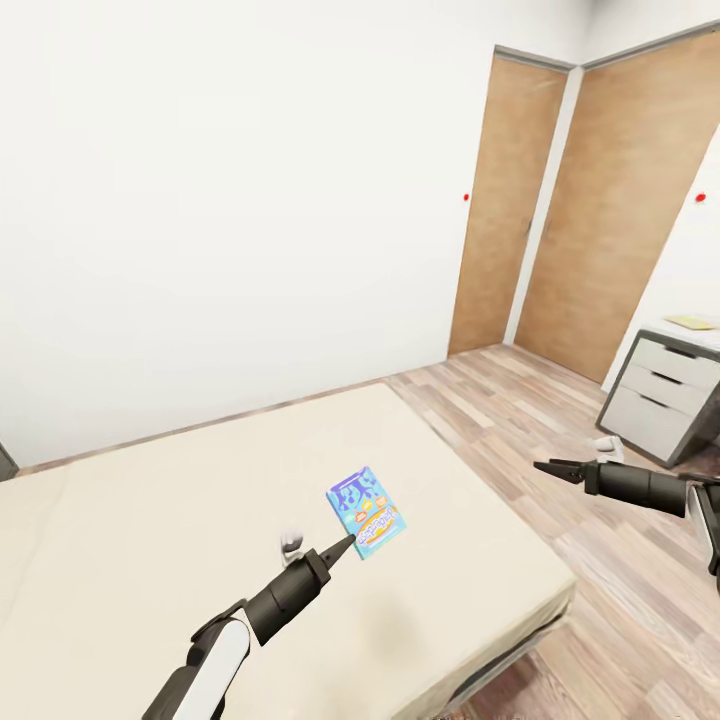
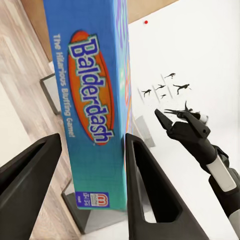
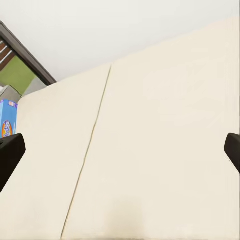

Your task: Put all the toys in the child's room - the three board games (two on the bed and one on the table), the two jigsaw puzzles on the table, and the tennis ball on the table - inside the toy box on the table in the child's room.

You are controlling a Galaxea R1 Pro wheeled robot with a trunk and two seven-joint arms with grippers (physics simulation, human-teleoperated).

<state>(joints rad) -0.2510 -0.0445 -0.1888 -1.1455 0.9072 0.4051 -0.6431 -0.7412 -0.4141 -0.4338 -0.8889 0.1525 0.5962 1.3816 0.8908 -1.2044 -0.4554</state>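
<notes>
Gripping the teal-blue "Balderdash" board game [image 2: 92, 100] above the bed [image 1: 150, 520], left jaws; right jaws wide, empty.

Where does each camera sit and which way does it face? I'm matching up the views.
Head: up high, facing down over bed; both arms show.
Left wrist: on left gripper, facing the blue game box it grips; right gripper beyond.
Right wrist: on right gripper, facing bed; fingertips show.
Shared: the box, all three.
</notes>
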